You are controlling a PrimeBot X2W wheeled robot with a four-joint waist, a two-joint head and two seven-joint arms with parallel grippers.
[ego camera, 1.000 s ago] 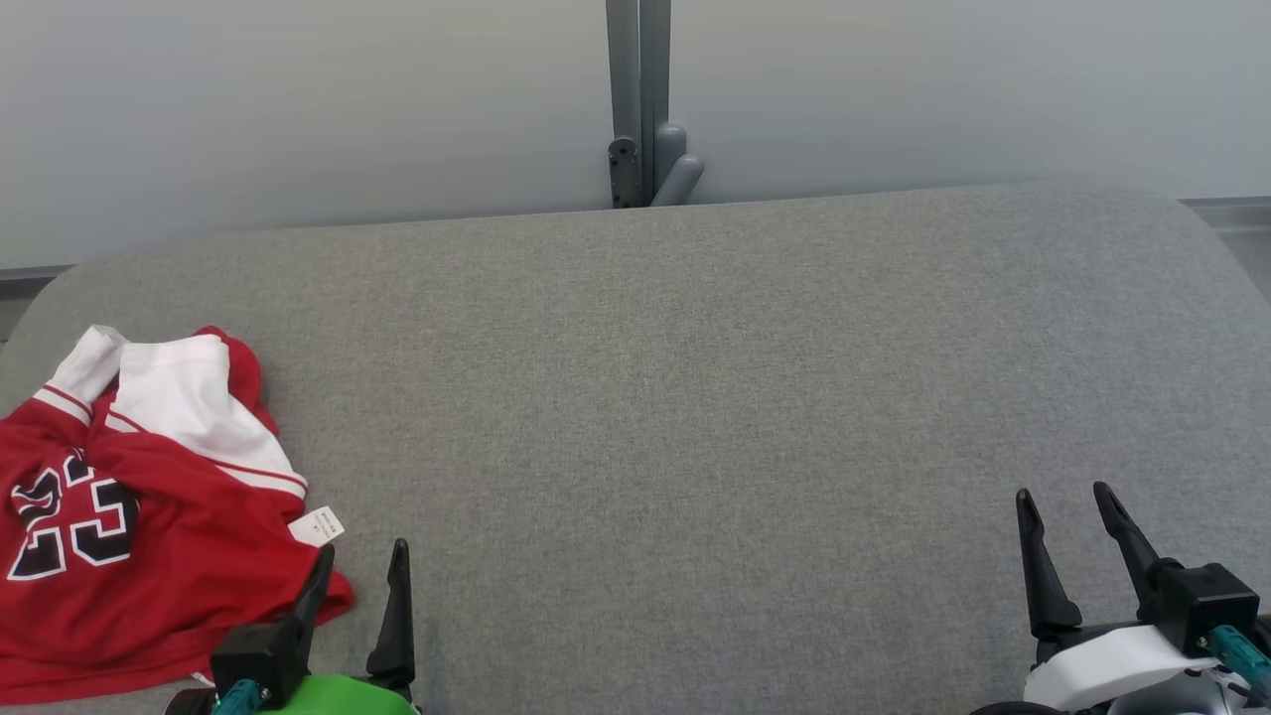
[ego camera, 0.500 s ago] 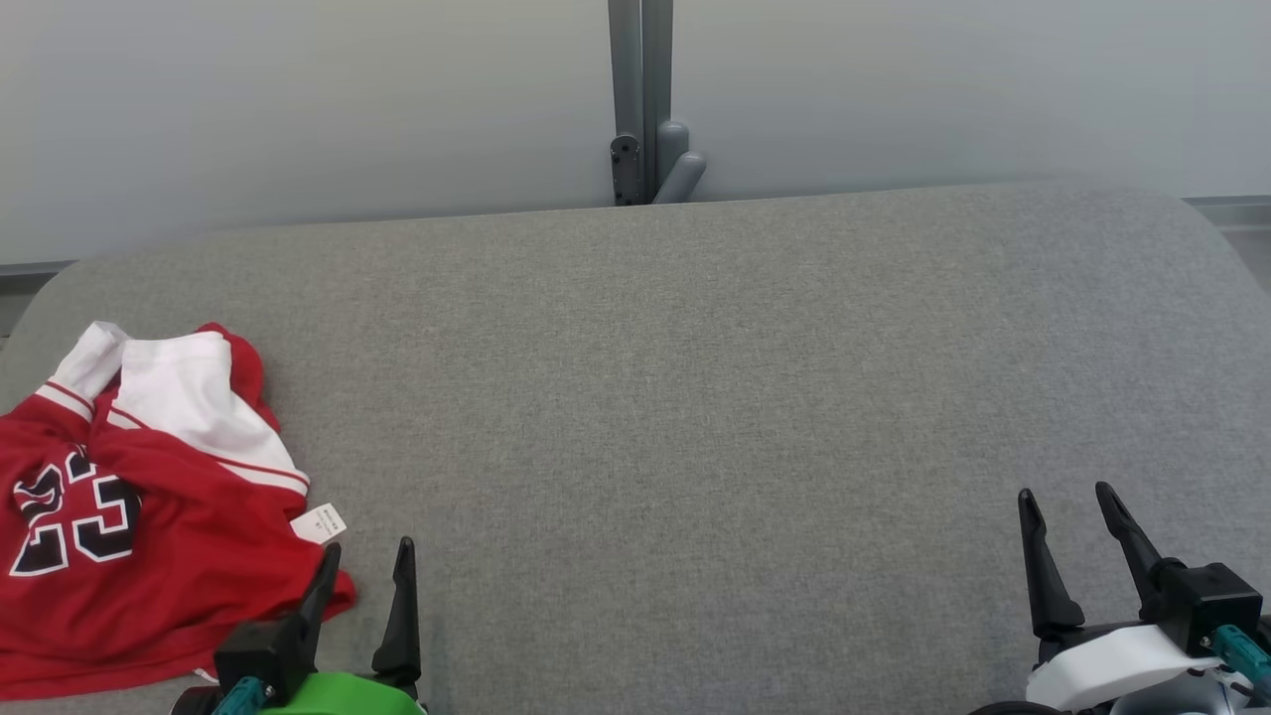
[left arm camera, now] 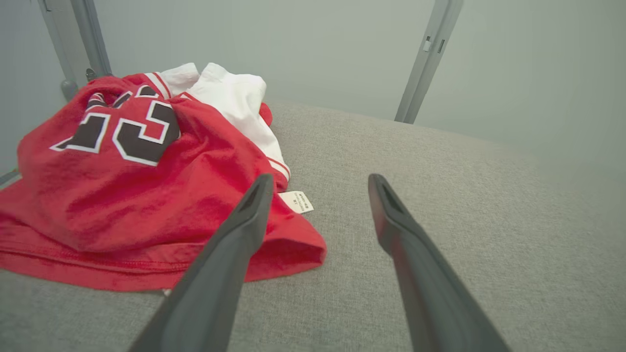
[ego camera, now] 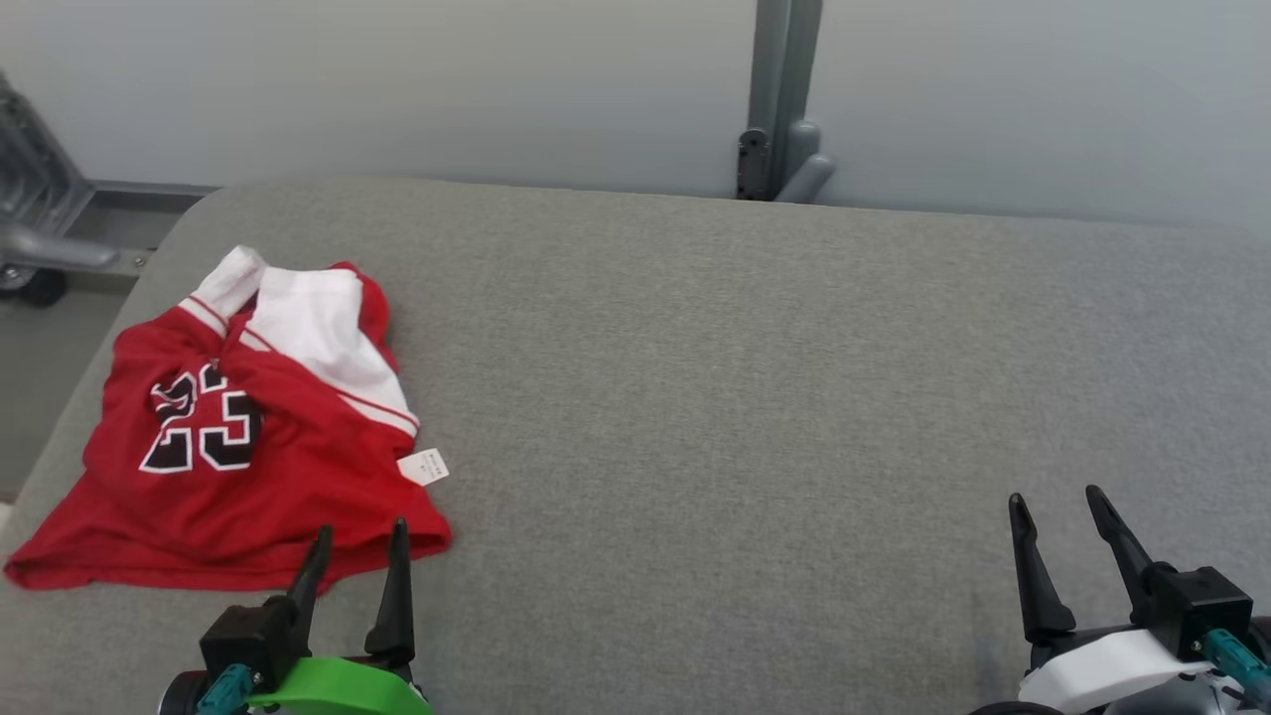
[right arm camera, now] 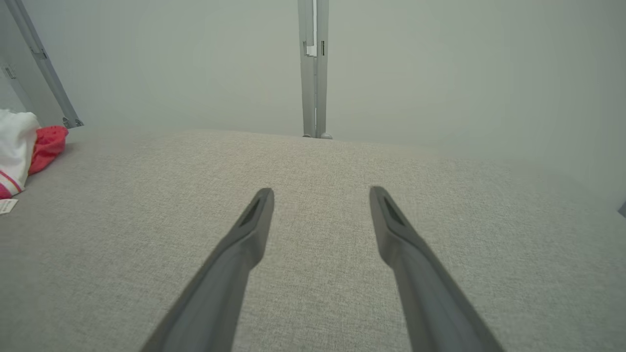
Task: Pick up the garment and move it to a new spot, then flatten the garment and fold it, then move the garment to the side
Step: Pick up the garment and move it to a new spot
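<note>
The garment (ego camera: pixel 248 437) is a red jersey with white sleeves, a black number and a small white tag, lying crumpled at the left end of the grey padded surface (ego camera: pixel 755 397). My left gripper (ego camera: pixel 359 541) stands open at the garment's near right corner, nothing between its fingers. In the left wrist view the garment (left arm camera: pixel 137 171) spreads left of the open left gripper (left arm camera: pixel 318 183), its hem under the left finger. My right gripper (ego camera: pixel 1058 506) is open at the lower right, over bare cloth. The right wrist view has the open right gripper (right arm camera: pixel 322 194) and a bit of garment (right arm camera: pixel 29 146) at far left.
A grey wall with an upright metal post (ego camera: pixel 779 99) runs behind the surface. At the far left a metal frame with a wheel (ego camera: pixel 30 248) stands on the floor beyond the surface's rounded left edge.
The head camera has turned left, so the garment and post sit further right in the picture. Both grippers stay open; the left one now points at the garment's near hem.
</note>
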